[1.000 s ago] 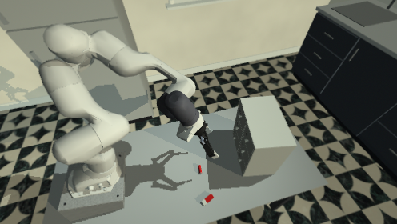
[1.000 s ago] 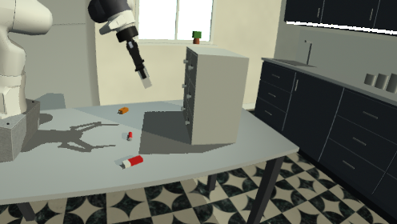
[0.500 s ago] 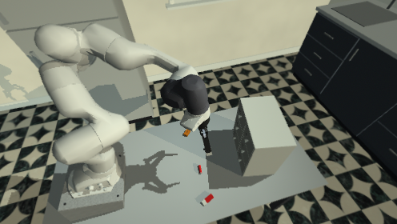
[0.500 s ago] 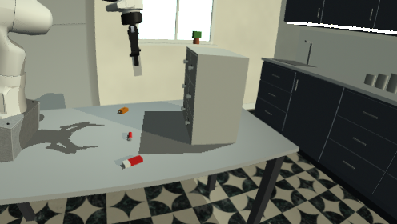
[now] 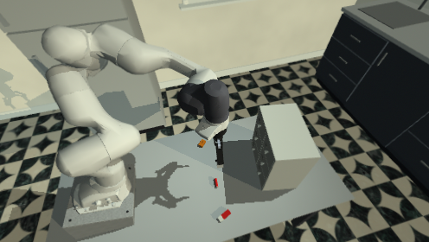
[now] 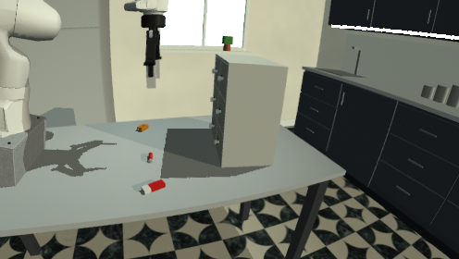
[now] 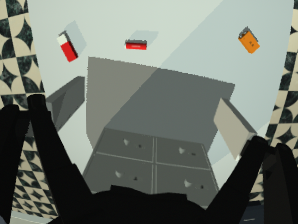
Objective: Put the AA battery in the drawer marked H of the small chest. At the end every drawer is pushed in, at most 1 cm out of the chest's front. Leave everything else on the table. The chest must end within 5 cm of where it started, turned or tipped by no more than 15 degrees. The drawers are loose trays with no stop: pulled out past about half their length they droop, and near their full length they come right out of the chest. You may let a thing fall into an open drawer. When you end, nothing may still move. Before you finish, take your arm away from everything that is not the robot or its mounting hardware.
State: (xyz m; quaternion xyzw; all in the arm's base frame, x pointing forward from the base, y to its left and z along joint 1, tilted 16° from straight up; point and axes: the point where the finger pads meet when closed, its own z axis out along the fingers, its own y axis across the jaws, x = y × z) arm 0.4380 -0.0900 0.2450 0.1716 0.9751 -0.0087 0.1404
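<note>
The small grey chest [image 5: 281,147] stands on the table's right part, and it also shows in the exterior view [image 6: 247,116] and the wrist view [image 7: 156,143]. Its drawer fronts with small knobs face the robot and all look pushed in. I cannot read the letters. Three small battery-like things lie on the table: an orange one [image 5: 201,143] [image 6: 142,128] [image 7: 249,40], a small red and grey one [image 5: 214,182] [image 6: 150,157] [image 7: 136,44], and a larger red and white one [image 5: 223,214] [image 6: 153,187] [image 7: 67,46]. I cannot tell which is the AA battery. My gripper [image 5: 220,157] [image 6: 151,74] [image 7: 151,99] hangs open and empty, pointing down, high above the table, left of the chest's front.
The robot's base [image 5: 99,203] stands at the table's left end. The table's front edge runs close to the red and white thing. Dark kitchen cabinets [image 6: 393,139] stand to the right, off the table.
</note>
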